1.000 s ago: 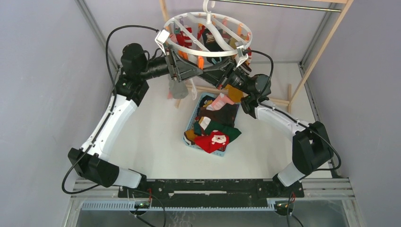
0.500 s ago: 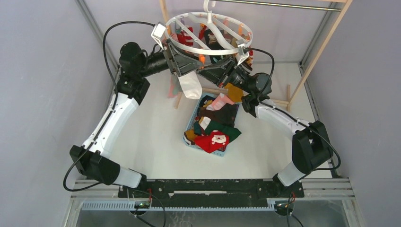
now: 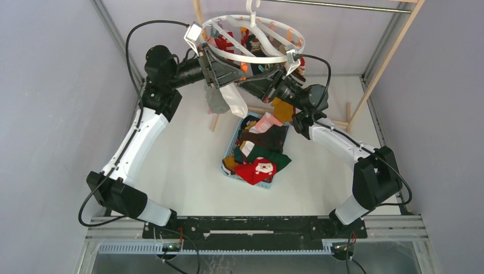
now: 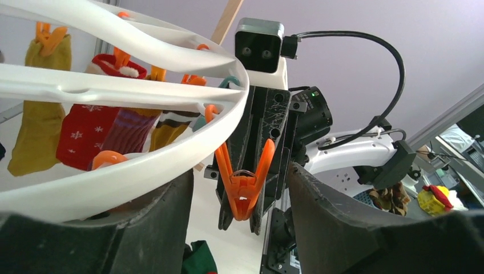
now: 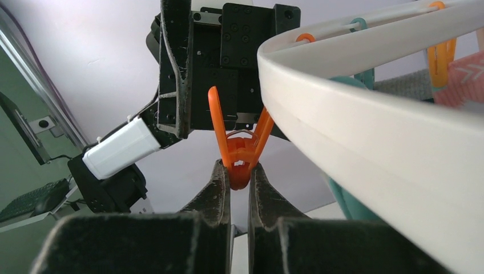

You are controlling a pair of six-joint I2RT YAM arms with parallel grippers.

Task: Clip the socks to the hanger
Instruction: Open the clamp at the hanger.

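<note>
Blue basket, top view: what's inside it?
A heap of socks: red Santa sock nearest, then a green sock, a dark sock, a pink sock farthest. They hide the basket floor and anything beneath.

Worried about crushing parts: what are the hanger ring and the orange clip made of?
Hanger ring: apparently rigid white plastic, smooth with a soft sheen. Orange clip: likely moulded plastic, glossy; the grey loop across it may be a metal spring.

The top external camera looks down from above and behind onto the whole white table (image 3: 182, 165). Both wrist cameras look roughly horizontally, close beside the white plastic ring-shaped hanger (image 4: 142, 171), facing each other, sharing one orange plastic clip (image 5: 240, 154).
</note>
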